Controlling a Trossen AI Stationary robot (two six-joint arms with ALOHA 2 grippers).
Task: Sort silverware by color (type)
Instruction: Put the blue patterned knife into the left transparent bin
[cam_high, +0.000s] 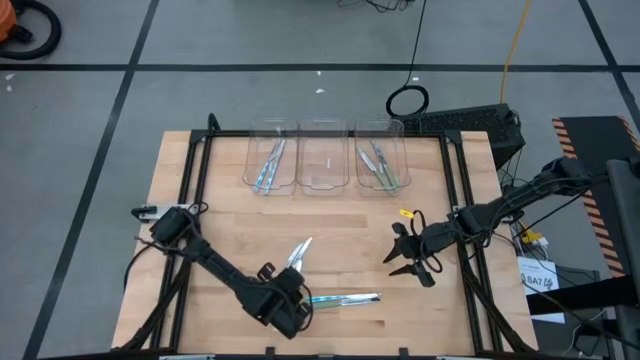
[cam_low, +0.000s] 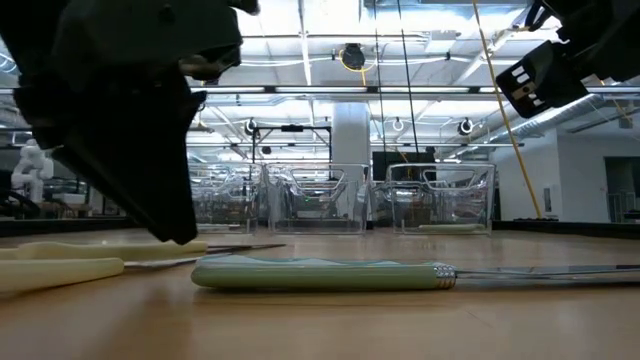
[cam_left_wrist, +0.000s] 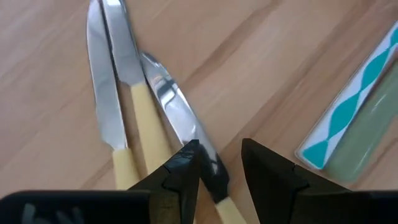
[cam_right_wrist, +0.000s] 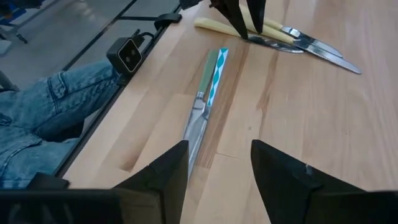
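**A:** Going for that knife (cam_left_wrist: 177, 115) with your left tool (cam_left_wrist: 219, 167)? Its jaws straddle the neck, unclenched, near the worktop's (cam_high: 340, 225) front, beside two more pale-yellow pieces (cam_left_wrist: 115, 81).

**B:** Yeah — you'll likely snag a neighbour too.

**A:** Right tool (cam_high: 410, 262) hangs released.

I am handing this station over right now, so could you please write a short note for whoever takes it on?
Left tool: open astride the pale yellow-handled utensils at table front, nothing lifted.
Right tool: open, empty, hovering right of centre.
Done: blue-handled utensils in the left clear plastic bin; green-handled ones in the right bin.
Left: middle bin holds no utensils; yellow group and the blue-and-green pair remain on the table.
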